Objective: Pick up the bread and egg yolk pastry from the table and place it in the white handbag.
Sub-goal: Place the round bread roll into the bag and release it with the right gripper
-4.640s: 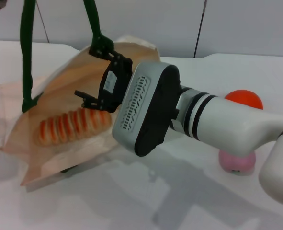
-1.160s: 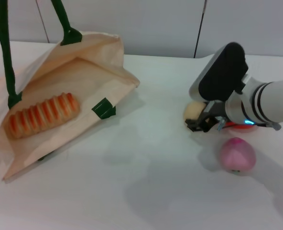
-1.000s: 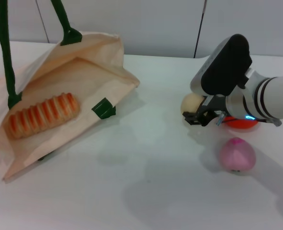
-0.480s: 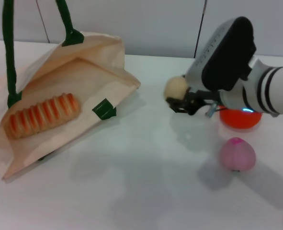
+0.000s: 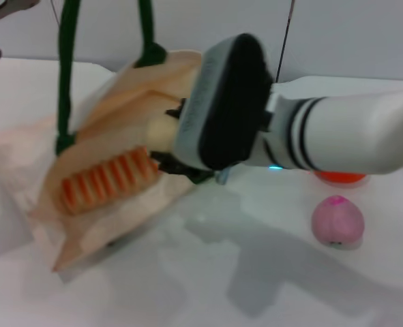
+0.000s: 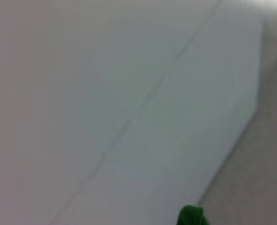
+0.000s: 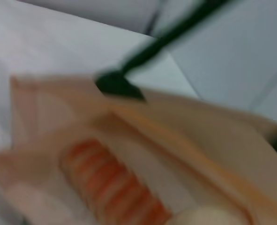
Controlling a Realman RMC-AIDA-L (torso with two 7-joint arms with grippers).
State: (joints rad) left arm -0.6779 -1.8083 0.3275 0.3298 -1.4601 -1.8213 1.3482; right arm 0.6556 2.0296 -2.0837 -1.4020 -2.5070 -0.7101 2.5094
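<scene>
right gripper [image 5: 166,144] swung from surface into cream cloth white handbag [image 5: 123,102] | jaws pinching small pale egg yolk pastry [image 5: 160,129] | striped ridged bread [image 5: 106,180] already inside | release pending | left jaws unseen

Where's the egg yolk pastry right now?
In the head view, the egg yolk pastry sits at the right gripper, inside the white handbag's mouth, beside the bread.
</scene>
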